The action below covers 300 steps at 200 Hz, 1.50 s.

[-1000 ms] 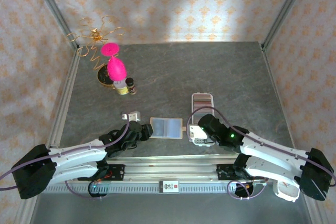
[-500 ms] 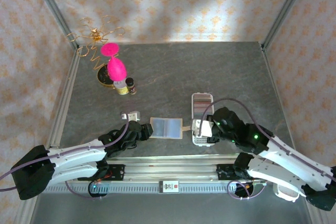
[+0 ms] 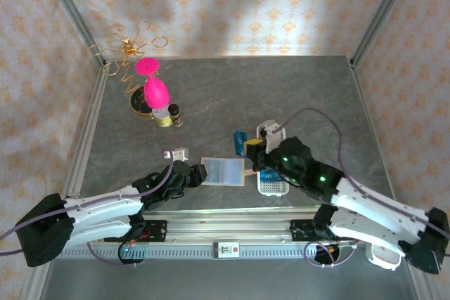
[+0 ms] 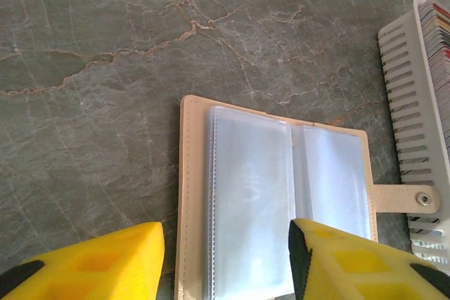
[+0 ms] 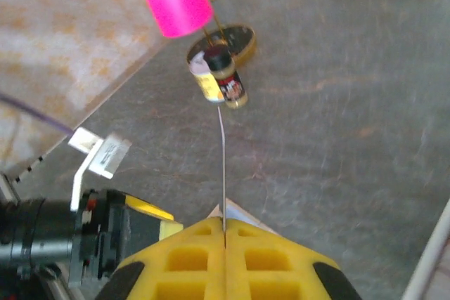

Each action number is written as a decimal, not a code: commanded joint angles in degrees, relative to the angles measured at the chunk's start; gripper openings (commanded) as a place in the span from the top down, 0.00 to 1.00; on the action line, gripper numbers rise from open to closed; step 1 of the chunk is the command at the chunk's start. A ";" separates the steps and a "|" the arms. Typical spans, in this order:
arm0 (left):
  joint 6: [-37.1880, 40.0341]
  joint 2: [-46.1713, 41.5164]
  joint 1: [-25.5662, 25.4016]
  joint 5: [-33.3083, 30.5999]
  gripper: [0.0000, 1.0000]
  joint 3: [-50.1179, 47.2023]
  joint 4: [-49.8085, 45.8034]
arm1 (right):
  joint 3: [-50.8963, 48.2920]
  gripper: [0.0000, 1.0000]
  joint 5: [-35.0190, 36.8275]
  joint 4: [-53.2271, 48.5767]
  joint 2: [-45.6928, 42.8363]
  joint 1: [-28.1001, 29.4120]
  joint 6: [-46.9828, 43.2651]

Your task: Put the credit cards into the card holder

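Credit card [image 5: 222,166] clamped edge-on between right fingers [image 5: 223,240], sticking out beyond tips. Card holder [image 3: 223,171] lies open on table [image 3: 316,103], just left of and below those fingers, long axis left-right. Left fingers [image 3: 195,173] apart, astride its left end. We judge card must come leftward, down.

No legible text anywhere, small bottle's label [image 5: 206,83] too blurred to read
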 commanded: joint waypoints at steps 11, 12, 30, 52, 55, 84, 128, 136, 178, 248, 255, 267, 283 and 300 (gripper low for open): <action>2.02 0.99 0.15 -0.88 0.44 1.70 0.05 | 0.12 1.00 -0.43 6.00 6.99 -0.46 26.42; 2.03 1.02 0.15 -0.92 0.44 1.73 -0.05 | -0.08 1.00 -0.59 6.19 7.20 -0.46 26.77; 2.54 2.50 0.15 -1.39 0.42 2.61 -0.88 | -2.87 1.00 -3.74 11.90 10.73 -0.46 31.40; 3.39 4.32 0.14 -0.94 0.39 3.68 -1.48 | -4.06 1.00 -5.07 14.02 14.97 -0.46 33.43; 3.49 4.59 0.15 -0.81 0.38 3.91 -1.62 | -4.10 1.00 -5.11 14.15 15.49 -0.47 33.44; 5.00 7.31 0.15 0.27 0.36 5.71 -2.47 | -4.20 1.00 -5.75 14.56 20.86 -0.46 34.14; 6.22 12.12 0.08 0.85 0.37 7.77 -4.00 | -5.93 1.00 -6.67 16.88 25.45 -0.15 35.58; 6.41 12.90 0.07 0.81 0.39 8.11 -4.30 | -6.33 1.00 -6.80 17.60 26.16 0.02 35.87; 7.05 16.15 0.02 0.61 0.41 9.23 -4.99 | -5.95 1.00 -5.75 17.99 29.84 1.19 35.92; 7.32 19.62 -0.37 -0.27 0.50 9.41 -5.52 | -4.76 1.00 -4.76 17.77 33.42 2.08 36.78; 7.32 19.92 -0.38 -0.25 0.52 9.32 -5.46 | -4.63 1.00 -4.95 17.79 33.57 2.07 36.87; 7.32 20.60 -0.53 -0.17 0.54 9.40 -5.51 | -4.68 1.00 -4.71 17.73 33.33 2.17 37.04; 7.40 21.56 -0.64 -0.07 0.58 9.49 -5.71 | -4.72 1.00 -4.36 17.80 33.06 2.14 37.23; 7.36 22.14 -0.82 -0.23 0.62 9.40 -5.85 | -4.81 1.00 -4.05 17.64 32.72 2.18 37.62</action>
